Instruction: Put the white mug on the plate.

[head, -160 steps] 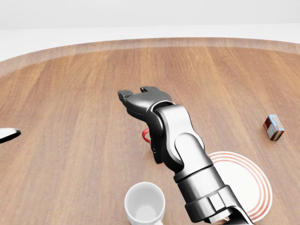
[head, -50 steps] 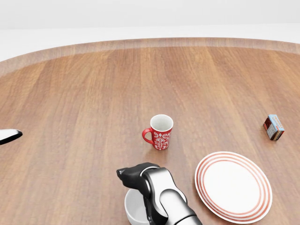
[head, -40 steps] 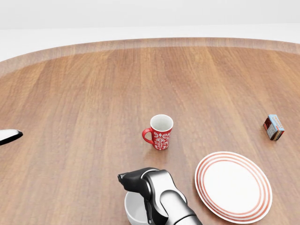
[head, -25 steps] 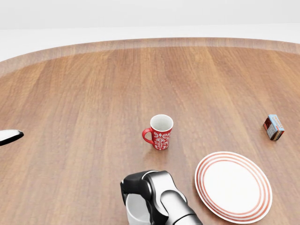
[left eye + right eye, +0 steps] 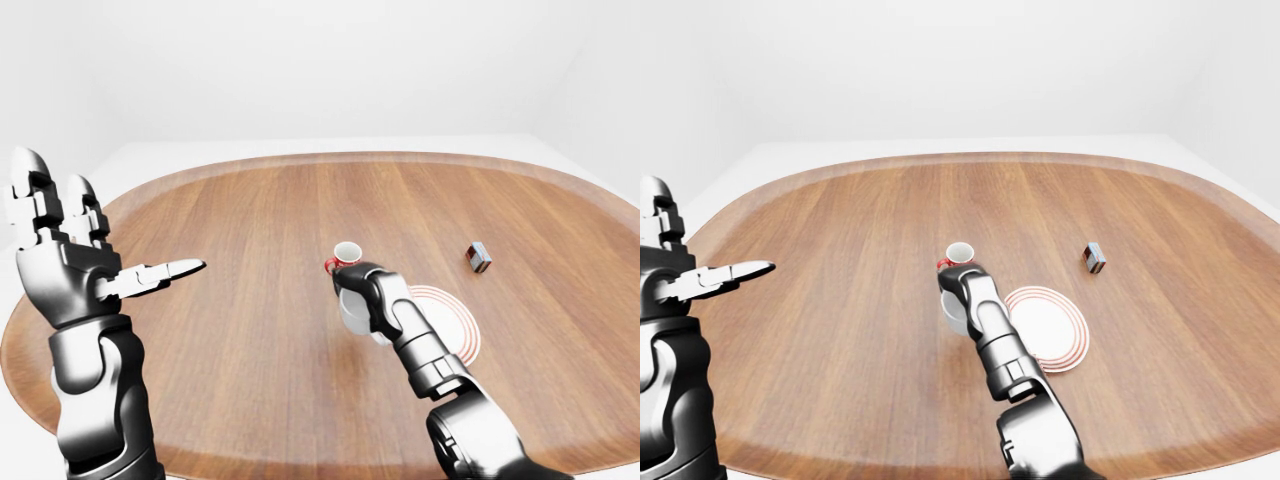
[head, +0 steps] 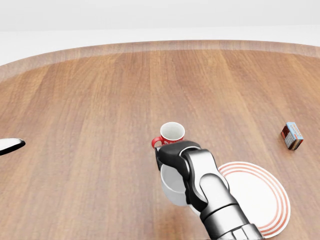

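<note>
My right hand (image 6: 172,156) is shut on the white mug (image 6: 173,186), gripping it at the rim from above. In the head view the mug hangs just below the red patterned mug (image 6: 172,132) and against the left edge of the white plate with red rings (image 6: 260,197). My forearm covers part of that plate's left side. Whether the mug touches the table cannot be told. My left hand (image 5: 70,255) is raised at the left of the left-eye view, fingers spread and holding nothing; only one fingertip (image 6: 11,145) shows in the head view.
The red mug stands upright on the round wooden table (image 6: 75,100), right beside my right hand. A small red and blue box (image 6: 292,136) lies at the right, above the plate. The table's rim curves across the top of the head view.
My right hand closed on the white mug at the bottom of the head view, then carried it up and to the right, toward the plate. The red mug, plate and box stayed put.
</note>
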